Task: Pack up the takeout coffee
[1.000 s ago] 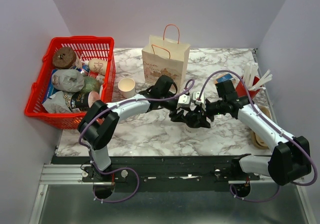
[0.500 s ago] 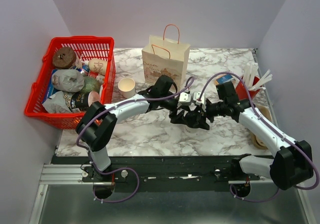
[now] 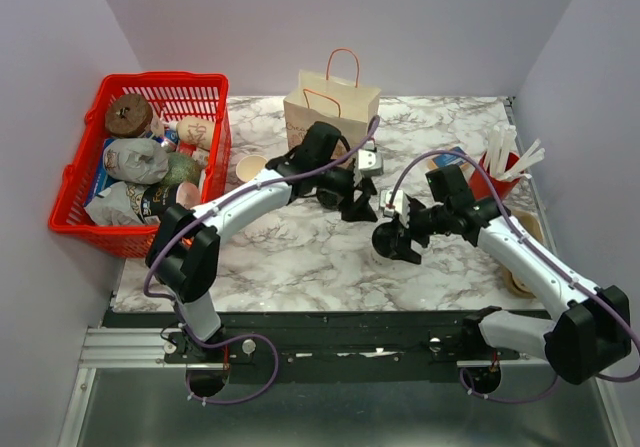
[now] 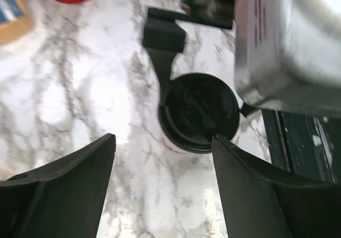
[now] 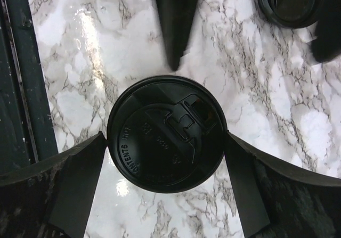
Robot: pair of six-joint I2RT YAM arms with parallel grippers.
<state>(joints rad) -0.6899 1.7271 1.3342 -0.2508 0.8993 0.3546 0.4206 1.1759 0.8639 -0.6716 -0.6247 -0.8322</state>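
R gripper (image 5: 165, 138) sits spread wide astride the takeout coffee (image 4: 200, 113), fingers (image 5: 64, 185) just beside its lid (image 5: 176, 115) w/ no clear squeeze. The cup stands upright on the desk (image 3: 300, 257), apart from the paper bag (image 3: 330, 117). L gripper (image 3: 352, 199) hangs open & empty nearer the bag, so this looks like the release after both grippers worked on the cup: next R backs off, and packing it still needs a firm close, a level lift, then lowering thru the bag mouth w/o tipping.

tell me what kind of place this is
Probably a robot test booth staged as a cafe takeout counter: plain walls around a marble-patterned table, a handled paper bag, a black-lidded takeout coffee, a red basket.
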